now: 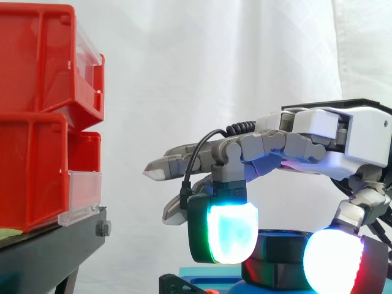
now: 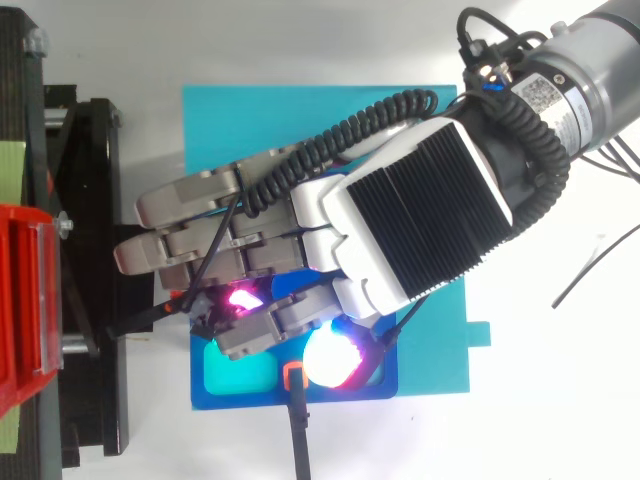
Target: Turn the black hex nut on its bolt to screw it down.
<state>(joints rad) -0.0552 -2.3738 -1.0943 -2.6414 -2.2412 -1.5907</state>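
Note:
The black hex nut (image 1: 280,245) sits low in the side view on a blue fixture (image 2: 250,398). My hand (image 1: 358,131) reaches in from the right above it. One curled finger's glowing pad (image 1: 229,236) presses on the nut's left side and the thumb's pad (image 1: 334,266) on its right, so the nut is pinched between them. The other fingers stretch out level to the left. In the top view the hand (image 2: 400,220) covers the nut and the bolt.
Red bins (image 1: 37,73) are stacked on a black stand (image 1: 49,251) at the left, a short gap from the outstretched fingertips. The blue fixture lies on a cyan mat (image 2: 260,120). A small orange part (image 2: 293,375) sits at the fixture's near edge.

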